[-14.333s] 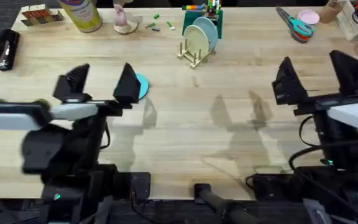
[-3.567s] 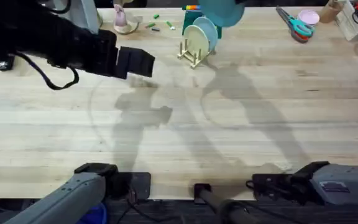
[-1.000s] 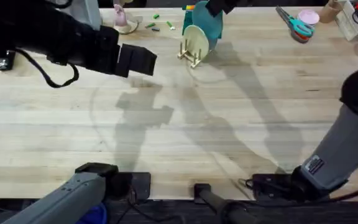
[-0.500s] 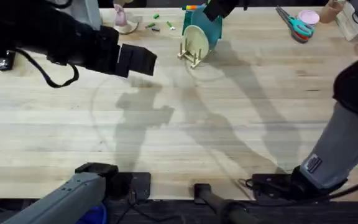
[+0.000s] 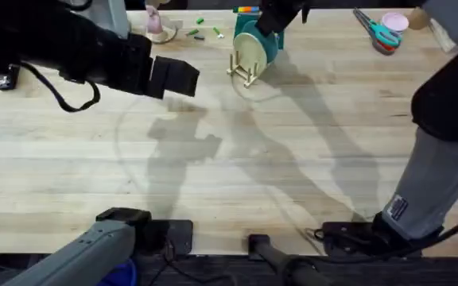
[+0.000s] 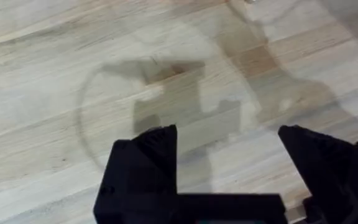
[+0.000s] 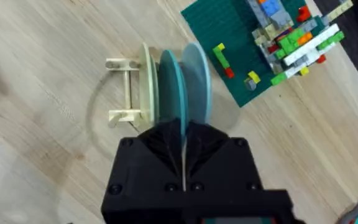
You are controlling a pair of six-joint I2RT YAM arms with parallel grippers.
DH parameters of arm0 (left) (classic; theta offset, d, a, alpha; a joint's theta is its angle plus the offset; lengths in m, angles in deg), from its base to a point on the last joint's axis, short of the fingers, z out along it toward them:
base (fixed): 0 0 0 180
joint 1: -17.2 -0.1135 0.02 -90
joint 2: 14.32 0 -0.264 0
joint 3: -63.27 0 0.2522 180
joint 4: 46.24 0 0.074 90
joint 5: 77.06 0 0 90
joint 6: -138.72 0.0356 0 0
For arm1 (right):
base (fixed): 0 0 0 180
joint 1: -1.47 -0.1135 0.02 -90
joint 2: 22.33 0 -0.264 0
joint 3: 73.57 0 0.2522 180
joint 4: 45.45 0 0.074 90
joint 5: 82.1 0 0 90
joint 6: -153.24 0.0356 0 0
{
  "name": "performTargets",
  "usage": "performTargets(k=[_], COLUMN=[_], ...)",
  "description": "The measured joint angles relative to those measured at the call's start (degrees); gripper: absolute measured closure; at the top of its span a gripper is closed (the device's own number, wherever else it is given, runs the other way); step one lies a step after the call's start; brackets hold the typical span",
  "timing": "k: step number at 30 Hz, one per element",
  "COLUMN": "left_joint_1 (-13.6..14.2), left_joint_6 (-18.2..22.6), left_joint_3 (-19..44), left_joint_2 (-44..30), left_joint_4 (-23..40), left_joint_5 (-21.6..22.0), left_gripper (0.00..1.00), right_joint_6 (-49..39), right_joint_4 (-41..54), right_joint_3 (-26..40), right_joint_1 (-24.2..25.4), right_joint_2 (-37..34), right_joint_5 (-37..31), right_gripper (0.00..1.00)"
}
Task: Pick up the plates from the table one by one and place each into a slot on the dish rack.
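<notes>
Left end effector (image 5: pixel 173 77) hangs over the table (image 5: pixel 237 175) at far left, above bare planks; its black fingers (image 6: pixel 143 163) stand well apart with nothing between them, and its shadow falls on the wood below.

Centre, far side: dish rack (image 5: pixel 243 70) stands upright on the table. Cream plate (image 5: pixel 250 52) sits on edge in the nearest slot, facing the camera. From the right wrist view the order across the rack (image 7: pixel 124 90) is cream plate (image 7: pixel 146 84), then turquoise plate (image 7: pixel 171 87), then light blue plate (image 7: pixel 196 78), all on edge and side by side between the pegs.

Right end effector (image 5: pixel 270 17) reaches in from the right, across the middle, to just above the rack. Its fingers (image 7: pixel 160 144) are closed together on the top rim of the turquoise plate, which stands in the middle slot.

Just beyond the rack: green baseplate (image 7: pixel 241 50) carrying coloured toy bricks (image 7: pixel 288 34). Far right on the table: scissors (image 5: pixel 378 32).
</notes>
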Motion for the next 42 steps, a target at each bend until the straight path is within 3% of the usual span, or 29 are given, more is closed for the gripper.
performTargets(k=[15, 27, 42], left_joint_1=[0.0, 0.0, 0.0], left_joint_6=[0.0, 0.0, 0.0], left_joint_3=[0.0, 0.0, 0.0], left_joint_2=[0.0, 0.0, 0.0], left_joint_4=[0.0, 0.0, 0.0], left_joint_5=[0.4, 0.4, 0.4], left_gripper=[0.005, 0.005, 0.006], right_joint_6=[0.0, 0.0, 0.0], right_joint_4=[0.0, -0.1, 1.6], right_joint_3=[0.0, 0.0, 0.0], right_joint_1=[-0.1, -0.4, -0.4], right_joint_2=[0.0, 0.0, 0.0], right_joint_5=[0.0, 0.1, 0.0], right_gripper=[0.972, 0.831, 0.829])
